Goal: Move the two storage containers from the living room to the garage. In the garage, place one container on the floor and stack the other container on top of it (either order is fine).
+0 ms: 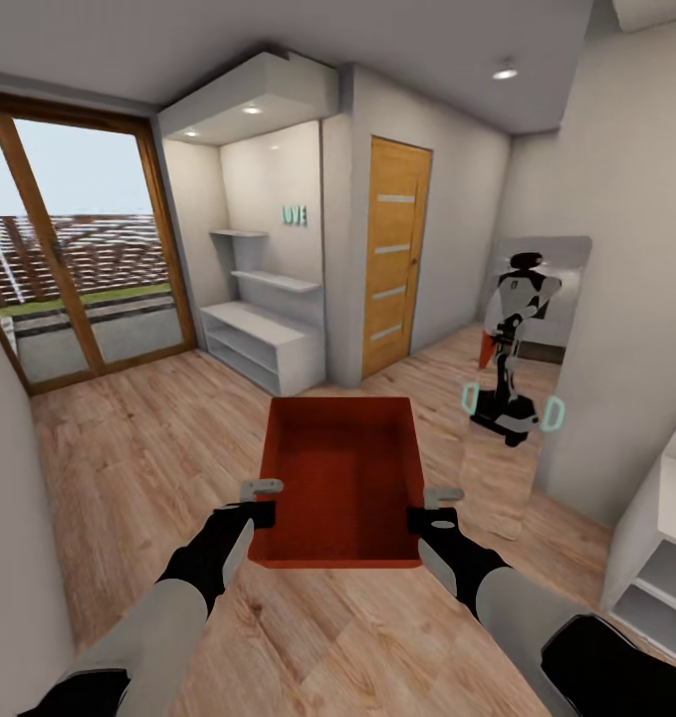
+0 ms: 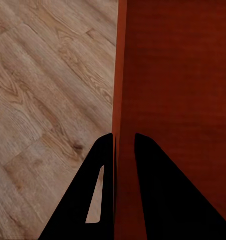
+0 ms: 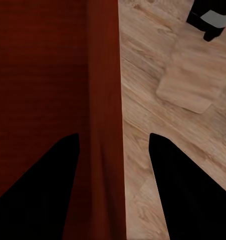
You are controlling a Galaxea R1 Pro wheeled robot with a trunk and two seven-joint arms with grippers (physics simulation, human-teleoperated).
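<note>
Currently an orange-red, open-topped rectangular storage container [image 1: 342,478] is carried at mid-height in front of the robot, level, above the light wood plank floor [image 1: 148,448]. The left gripper [image 1: 262,500] pinches the box's left wall: in the left wrist view its dark fingers [image 2: 100,165] sit narrowly on either side of the thin rim [image 2: 116,100]. The right gripper [image 1: 435,506] straddles the right wall, and in the right wrist view its fingers [image 3: 48,170] stand noticeably wider apart around that wall [image 3: 103,100], so I cannot tell whether they press it.

Ahead lie a white shelving alcove [image 1: 263,344], an orange wooden door [image 1: 395,254], a glazed sliding door [image 1: 74,269] and a tall mirror [image 1: 522,378] reflecting the robot.

This looks like the transport step, with the first box in hand and no garage in sight. Next, the base must find its way out while both arms keep the box level and evenly squeezed.
</note>
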